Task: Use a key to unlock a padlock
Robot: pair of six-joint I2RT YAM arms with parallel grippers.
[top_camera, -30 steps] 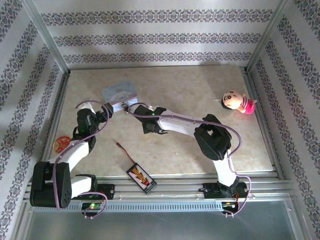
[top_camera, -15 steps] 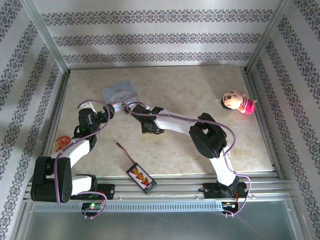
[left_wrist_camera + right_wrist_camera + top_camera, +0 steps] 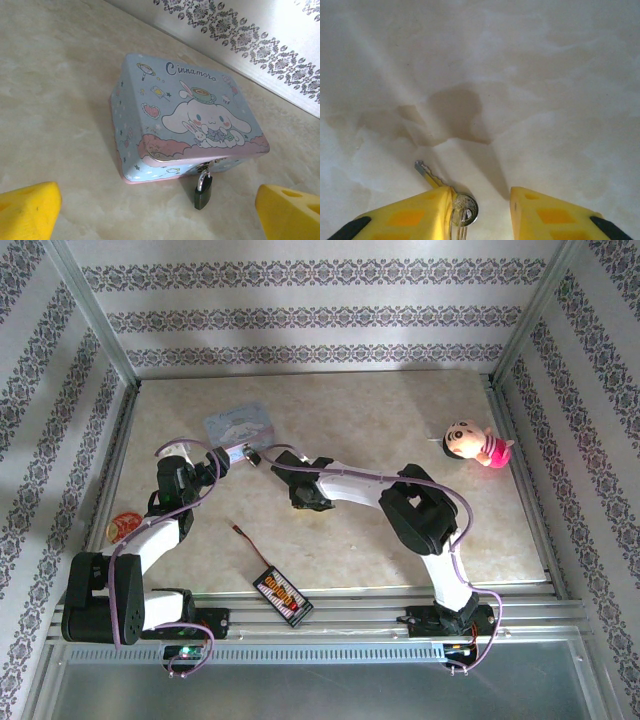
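- The left fingers (image 3: pixel 27 210) are spread wide, one yellow pad at each lower corner of the left wrist view, with nothing held between them.
- Ahead of them, a light-blue Cinnamoroll tin (image 3: pixel 185 120) sits on the pale marbled counter (image 3: pixel 55 100) with its lid closed.
- The padlock (image 3: pixel 202 194), dark-bodied with a silvery shackle, hangs from the clasp at the tin's front edge; its body reaches down to the counter.
- The right fingers (image 3: pixel 415 215) are apart, with an open gap between the two yellow pads, low over the counter.
- The key (image 3: pixel 429 175) lies on the counter at the inner side of the left-hand pad of that view. Its blade points away towards the upper left and its round silvery head sits just beside the pad, at the edge of the gap. It is not clamped.
- From above, only the left arm reaches to the tin (image 3: pixel 238 424) in the far left part of the counter; the right arm's tip is well to the right of it.
- A pink doll (image 3: pixel 478 445) lies well apart at the right.
- A black board with wires (image 3: pixel 282 592) lies near the front edge, and a round red piece (image 3: pixel 124 526) at the left edge.
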